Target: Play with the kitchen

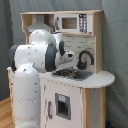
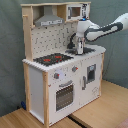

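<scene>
We reached over the sink (image 2: 86,50) at the counter's far end of the one toy kitchen (image 2: 60,75), our gripper (image 2: 79,48) hanging beside the single black faucet (image 1: 84,58). Whether its fingers were apart, we could not tell. The stovetop (image 2: 53,59), oven door (image 2: 64,95) and two knobs (image 2: 65,72) looked untouched, so much play remained

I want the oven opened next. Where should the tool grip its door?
Grip the handle bar along the top of the oven door, coming straight at the front of the kitchen. The bar looks horizontal and proud of the door, so fingers probably close above and below it.
</scene>
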Action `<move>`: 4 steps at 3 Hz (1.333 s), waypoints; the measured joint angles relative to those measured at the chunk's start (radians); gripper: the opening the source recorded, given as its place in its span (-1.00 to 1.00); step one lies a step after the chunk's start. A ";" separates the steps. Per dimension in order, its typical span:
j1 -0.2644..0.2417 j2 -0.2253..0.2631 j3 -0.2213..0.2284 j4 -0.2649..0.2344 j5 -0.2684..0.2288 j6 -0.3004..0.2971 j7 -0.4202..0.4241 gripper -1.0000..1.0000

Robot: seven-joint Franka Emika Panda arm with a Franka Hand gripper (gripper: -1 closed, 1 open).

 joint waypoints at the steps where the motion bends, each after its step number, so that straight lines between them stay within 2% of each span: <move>1: 0.023 0.076 0.003 0.006 -0.061 -0.001 0.019 1.00; 2: 0.036 0.103 0.003 0.008 -0.087 -0.001 0.020 1.00; 3: 0.039 0.106 0.003 0.008 -0.089 -0.002 0.020 -1.00; 4: 0.076 0.115 0.006 0.063 -0.106 -0.028 0.023 -1.00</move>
